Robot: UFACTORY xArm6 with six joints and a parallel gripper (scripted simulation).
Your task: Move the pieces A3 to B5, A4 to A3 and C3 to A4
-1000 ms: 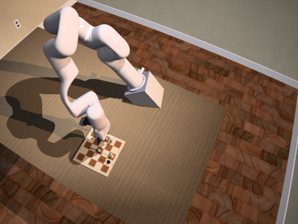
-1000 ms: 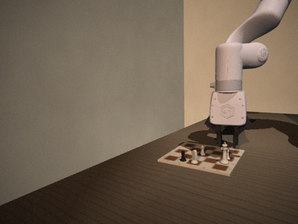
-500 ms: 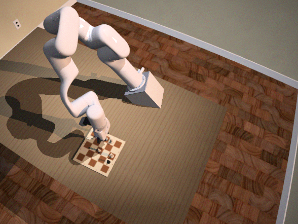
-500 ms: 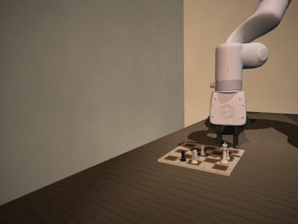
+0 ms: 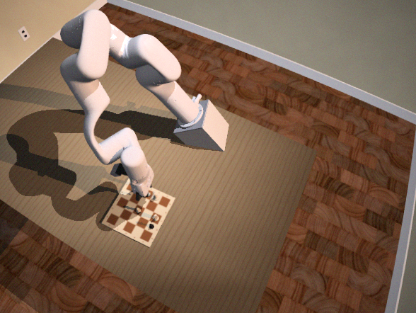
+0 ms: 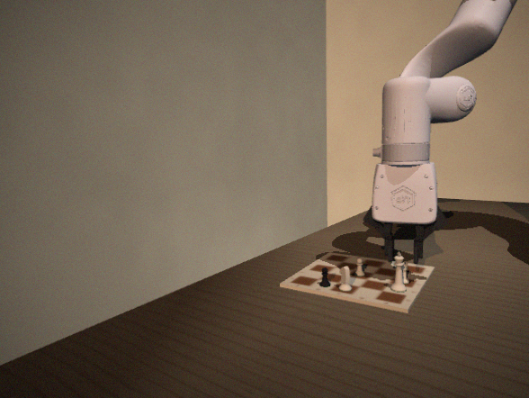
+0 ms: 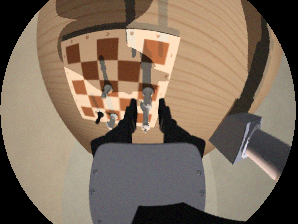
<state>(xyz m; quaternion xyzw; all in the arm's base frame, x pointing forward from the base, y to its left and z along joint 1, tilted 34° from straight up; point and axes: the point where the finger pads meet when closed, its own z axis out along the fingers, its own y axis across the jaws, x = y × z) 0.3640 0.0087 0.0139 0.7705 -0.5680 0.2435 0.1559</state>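
The small chessboard lies on the tan mat. My gripper hangs low over the board's back corner, fingers partly open with nothing gripped. In the wrist view a small piece stands just beyond the fingertips, in line with the gap. It shows in the exterior view as a small piece behind the tall white king. A white knight, a white pawn and a black pawn stand upright.
The robot's base block stands on the mat behind the board. Wood floor surrounds the mat. Walls stand far off.
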